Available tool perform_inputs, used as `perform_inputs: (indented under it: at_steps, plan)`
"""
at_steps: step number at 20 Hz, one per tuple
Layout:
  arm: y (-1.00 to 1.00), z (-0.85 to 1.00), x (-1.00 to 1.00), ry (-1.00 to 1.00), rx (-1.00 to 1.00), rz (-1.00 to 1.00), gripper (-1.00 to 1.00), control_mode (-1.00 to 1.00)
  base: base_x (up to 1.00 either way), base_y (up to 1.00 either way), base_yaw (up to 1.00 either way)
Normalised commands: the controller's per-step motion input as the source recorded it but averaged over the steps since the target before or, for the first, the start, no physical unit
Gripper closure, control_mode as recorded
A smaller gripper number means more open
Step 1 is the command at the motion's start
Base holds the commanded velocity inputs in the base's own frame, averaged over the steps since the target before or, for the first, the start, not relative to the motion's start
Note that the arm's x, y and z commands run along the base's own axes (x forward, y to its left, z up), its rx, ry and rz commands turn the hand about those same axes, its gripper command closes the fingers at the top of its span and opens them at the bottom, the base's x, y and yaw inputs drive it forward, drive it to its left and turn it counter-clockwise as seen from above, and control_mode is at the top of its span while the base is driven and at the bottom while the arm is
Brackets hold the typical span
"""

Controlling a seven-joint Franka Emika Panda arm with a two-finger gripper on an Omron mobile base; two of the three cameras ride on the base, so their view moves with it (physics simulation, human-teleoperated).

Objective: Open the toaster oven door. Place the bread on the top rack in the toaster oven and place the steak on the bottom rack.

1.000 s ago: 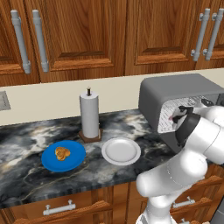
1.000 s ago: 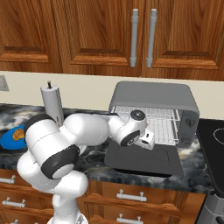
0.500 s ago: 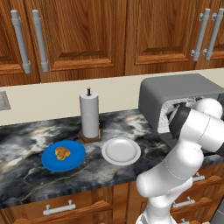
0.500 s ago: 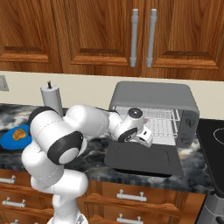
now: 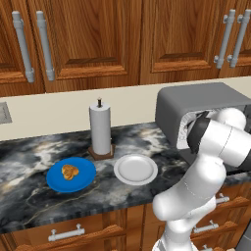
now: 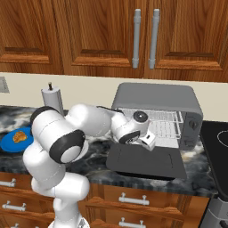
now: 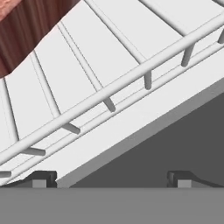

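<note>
From the left base camera, the white arm is rising at the lower right and bending toward the toaster oven (image 5: pixel 206 105), which is sitting at the right end of the dark marble counter (image 5: pixel 29 196). A paper-towel roll (image 5: pixel 100 128) is standing near the back wall. In front of it a blue plate (image 5: pixel 83 180) is holding the bread (image 5: pixel 69 171), and just beside that, toward the oven, a white plate (image 5: pixel 136 169) is lying bare. I can see the steak only from the hand camera, on the wire rack in the oven.

From the right base camera, the oven door (image 6: pixel 147 161) is lying flat open on the counter, reaching toward the front edge. The gripper (image 6: pixel 149 141) is hovering just above the door, at the mouth of the oven. Behind it, wire racks (image 6: pixel 167 118) are showing inside the oven, though I cannot tell top from bottom there.

From the hand camera, the two fingertips (image 7: pixel 41 178) are standing wide apart with nothing between them. A silver wire rack (image 7: pixel 109 94) is crossing the picture close ahead, with the dark door below it.

The door step looks done, so the steak seems to come next. That calls for reaching the arm into the oven to the rack. The open mouth of the oven gives room, but the oven's walls and the open door are the things to steer clear of.
</note>
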Motion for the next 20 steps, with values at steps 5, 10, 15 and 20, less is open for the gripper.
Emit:
perform_inputs:
  at_steps: [5, 10, 15, 20]
  plan:
    - [-0.09, 0.23, -0.26, -0.09, 0.01, 0.02, -1.0, -1.0, 0.0, 0.0, 0.0]
    - [-0.1, 0.44, -0.29, -0.19, 0.0, 0.12, -1.0, -1.0, 0.0, 0.0, 0.0]
    - [-0.07, 0.45, -0.17, -0.19, 0.0, 0.11, -1.0, -1.0, 0.0, 0.0, 0.0]
    - [-0.13, 0.35, -0.19, -0.25, 0.0, 0.24, -1.0, -1.0, 0.0, 0.0, 0.0]
